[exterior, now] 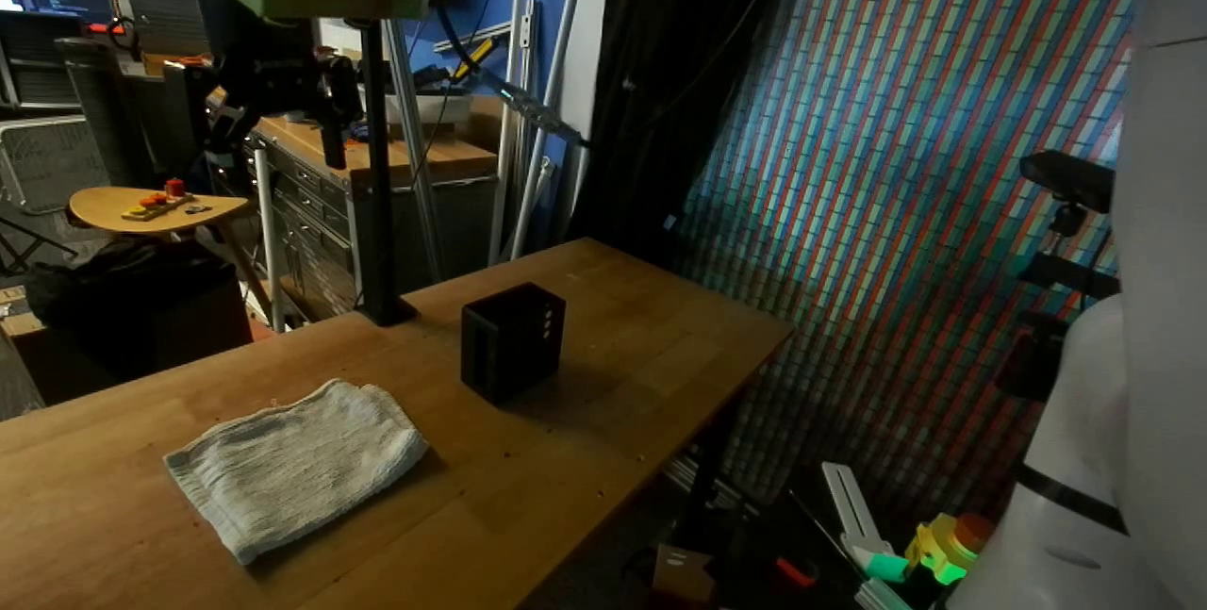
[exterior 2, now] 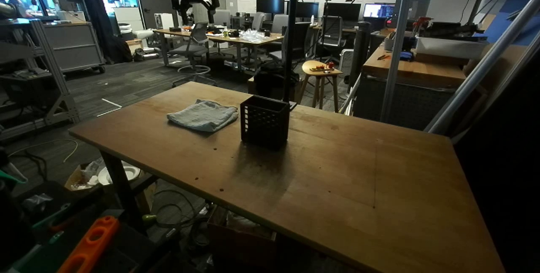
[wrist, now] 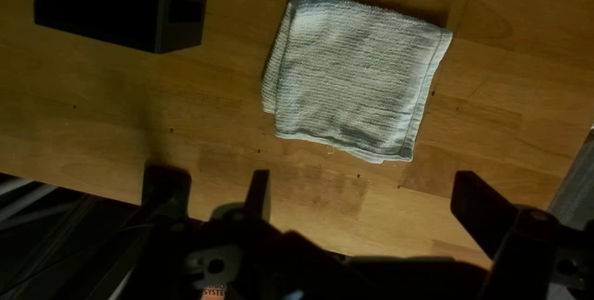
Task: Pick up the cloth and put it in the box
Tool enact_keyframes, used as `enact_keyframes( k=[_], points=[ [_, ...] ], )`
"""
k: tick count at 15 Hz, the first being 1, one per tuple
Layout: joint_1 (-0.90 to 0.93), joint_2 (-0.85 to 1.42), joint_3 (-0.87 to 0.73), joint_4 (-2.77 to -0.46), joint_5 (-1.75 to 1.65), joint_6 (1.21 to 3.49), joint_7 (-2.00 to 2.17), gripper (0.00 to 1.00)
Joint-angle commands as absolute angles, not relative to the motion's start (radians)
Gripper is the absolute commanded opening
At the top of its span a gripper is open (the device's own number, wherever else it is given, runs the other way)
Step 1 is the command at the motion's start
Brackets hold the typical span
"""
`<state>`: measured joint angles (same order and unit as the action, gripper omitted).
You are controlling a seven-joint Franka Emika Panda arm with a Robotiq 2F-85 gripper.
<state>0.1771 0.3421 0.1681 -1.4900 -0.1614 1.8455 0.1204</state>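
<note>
A pale grey-white cloth (exterior: 297,464) lies flat and slightly wrinkled on the wooden table; the wrist view shows the cloth (wrist: 355,79) folded into a rough square. Close by stands the black box (exterior 2: 264,123), upright, with holes in its sides and an open top. The wrist view cuts off part of the box (wrist: 106,12) at its upper left. My gripper (exterior: 280,153) hangs high above the table, well clear of both things. Its fingers (wrist: 482,207) are spread wide in the wrist view, with only bare wood showing between them.
The wooden table (exterior 2: 346,180) carries the cloth and box. A black upright post (exterior: 375,167) rises from its back edge, behind the box. Silver poles (exterior: 556,101) and a wooden-topped cabinet (exterior: 424,157) stand beyond. A small stool (exterior 2: 322,70) is on the floor behind.
</note>
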Motion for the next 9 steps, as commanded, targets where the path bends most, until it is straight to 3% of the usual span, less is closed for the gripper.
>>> enact_keyframes(
  k=[1, 9],
  points=[
    [0.200, 0.424, 0.143, -1.424, -0.198, 1.863, 0.064, 1.00],
    [0.200, 0.595, 0.099, -1.386, -0.221, 1.971, 0.012, 1.00]
  ],
)
